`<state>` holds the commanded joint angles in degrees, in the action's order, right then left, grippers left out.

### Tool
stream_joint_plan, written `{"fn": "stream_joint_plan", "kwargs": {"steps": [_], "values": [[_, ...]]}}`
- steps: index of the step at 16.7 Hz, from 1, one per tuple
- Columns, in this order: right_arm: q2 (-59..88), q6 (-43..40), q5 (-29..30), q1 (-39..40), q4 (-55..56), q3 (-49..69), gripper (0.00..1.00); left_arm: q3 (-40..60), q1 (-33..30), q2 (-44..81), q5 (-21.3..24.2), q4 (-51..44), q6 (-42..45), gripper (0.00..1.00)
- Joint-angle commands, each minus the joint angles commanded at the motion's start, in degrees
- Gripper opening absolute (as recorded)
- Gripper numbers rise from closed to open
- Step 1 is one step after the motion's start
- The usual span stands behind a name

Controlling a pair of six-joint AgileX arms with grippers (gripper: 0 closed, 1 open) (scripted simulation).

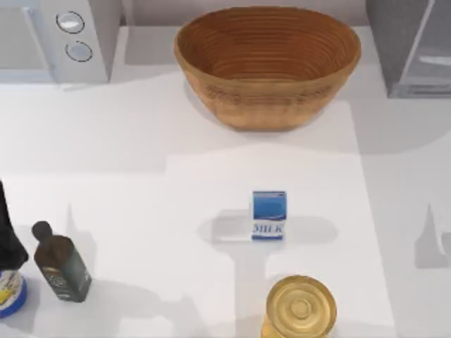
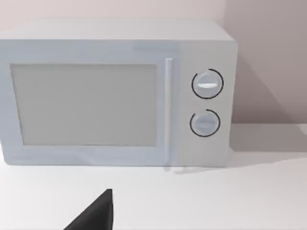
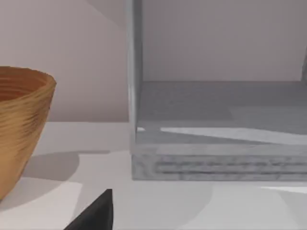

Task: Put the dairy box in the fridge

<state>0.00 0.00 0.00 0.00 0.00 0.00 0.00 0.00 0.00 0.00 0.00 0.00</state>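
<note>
One dairy box (image 1: pixel 268 215) stands upright near the middle of the table (image 1: pixel 141 162), long axis vertical, its white band with the blue MILK lettering facing the near edge and reading level, blue part above it. Nothing touches it. Behind it, well apart, sits one woven basket (image 1: pixel 268 67) at the back centre. Just near of the carton and slightly right is one round golden lid (image 1: pixel 300 306) of a jar, seen from above. One fridge (image 1: pixel 412 46) occupies the back right corner; the right wrist view looks into its grey interior (image 3: pixel 216 124) with the basket (image 3: pixel 21 124) beside it. One white microwave (image 1: pixel 56 39) with two round knobs fills the back left corner, and the left wrist view faces its door (image 2: pixel 86 103). One dark glass bottle (image 1: pixel 62 264) stands at the near left, beside a blue-rimmed object (image 1: pixel 10 292) at the edge. Whether either gripper's fingers are parted cannot be told.
</note>
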Motion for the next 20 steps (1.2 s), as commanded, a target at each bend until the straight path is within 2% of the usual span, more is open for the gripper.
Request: {"fn": "stream_joint_plan", "kwargs": {"steps": [4, 9, 20], "values": [[1.8, 1.4, 1.2, 1.2, -0.2, 1.2, 1.00, 0.0, 0.0, 0.0, 0.0, 0.0, 0.0, 1.00], [16.6, 10.3, 9.6, 10.4, -1.6, 10.1, 1.00, 0.0, 0.0, 0.0, 0.0, 0.0, 0.0, 1.00], [84.4, 35.4, 33.5, 44.8, -4.5, 40.6, 1.00, 0.0, 0.0, 0.0, 0.0, 0.0, 0.0, 1.00]]}}
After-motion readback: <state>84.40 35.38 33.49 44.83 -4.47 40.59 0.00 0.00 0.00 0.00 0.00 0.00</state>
